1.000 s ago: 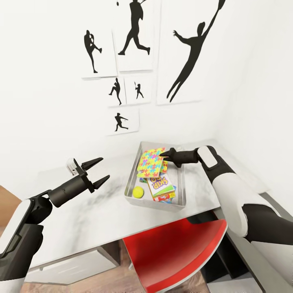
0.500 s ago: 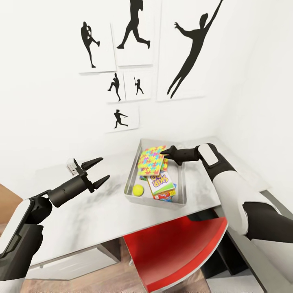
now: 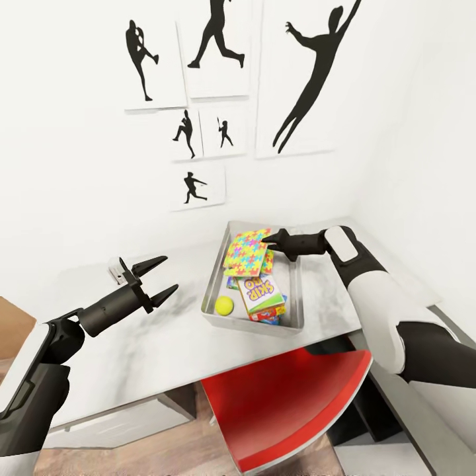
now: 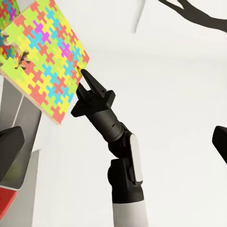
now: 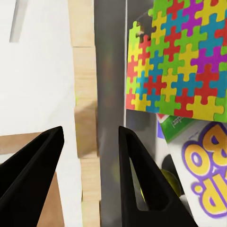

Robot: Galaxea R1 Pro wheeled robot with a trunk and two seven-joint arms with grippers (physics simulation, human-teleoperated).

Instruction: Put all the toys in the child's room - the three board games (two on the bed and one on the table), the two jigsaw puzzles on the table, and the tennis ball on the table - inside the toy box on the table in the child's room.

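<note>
Toy box (image 3: 214, 285): I see the pale grey tray right of centre in the head view, resting on the table (image 3: 132, 344).
Jigsaw puzzle (image 3: 245, 252): a multicoloured sheet is held tilted at the far end of the tray, over the boxes below it. It also appears at upper left in the left wrist view (image 4: 45, 61) and edge-on between the fingers in the right wrist view (image 5: 182, 66).
Board game (image 3: 260, 296): the mostly white box with big letters lies in the tray's middle, with smaller boxes under it.
Tennis ball (image 3: 224, 305): in the tray's near left corner, just beside the big box.
Right gripper (image 3: 268, 238): my right arm reaches in from the right, tips over the tray's far end at the puzzle's edge. In the right wrist view the fingers (image 5: 137, 175) stand apart and hold the puzzle by its edge.
Left gripper (image 3: 162, 276): left of centre, above bare table, well apart from the tray; fingers spread wide, empty.
Chair (image 3: 284, 403): red seat below the table edge, lower centre.
Wall pictures (image 3: 311, 73): black athlete silhouettes across the top.
</note>
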